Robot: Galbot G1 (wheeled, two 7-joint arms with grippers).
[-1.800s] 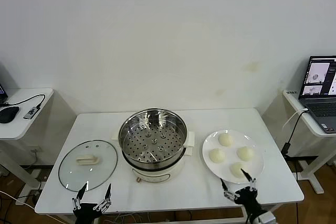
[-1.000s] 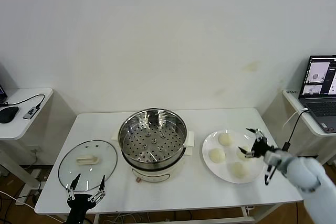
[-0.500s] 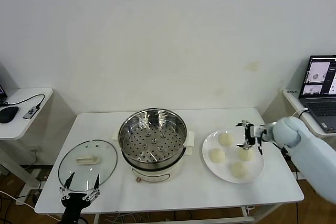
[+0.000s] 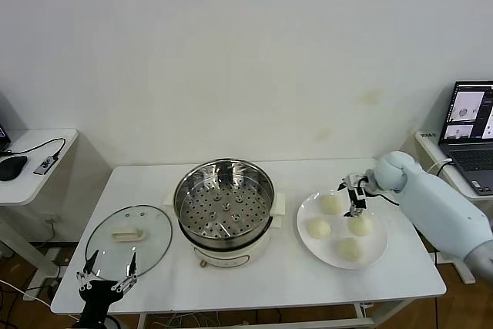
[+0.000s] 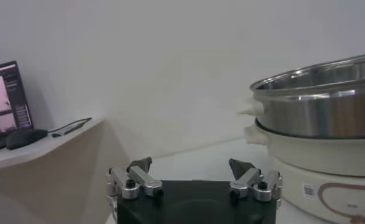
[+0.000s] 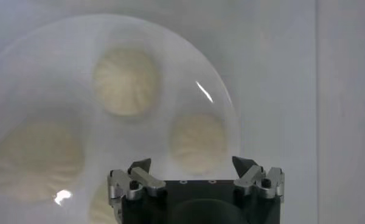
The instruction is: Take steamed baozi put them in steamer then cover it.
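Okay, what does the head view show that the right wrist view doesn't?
Only the head view shows the steamer, the cover lying on the table, the left gripper at the table's near edge, and the laptop. Only the right wrist view shows the right gripper with its jaws open from behind. Both show the plate with four baozi.

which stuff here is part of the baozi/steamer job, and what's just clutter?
Job:
- four baozi on the white plate
- steamer, tray empty
- glass lid, flat on the table left of the steamer
- right hand, open above the plate
- left hand, open at the table's near edge by the lid

Clutter:
- laptop on the right side table
- mouse and cable on the left side table
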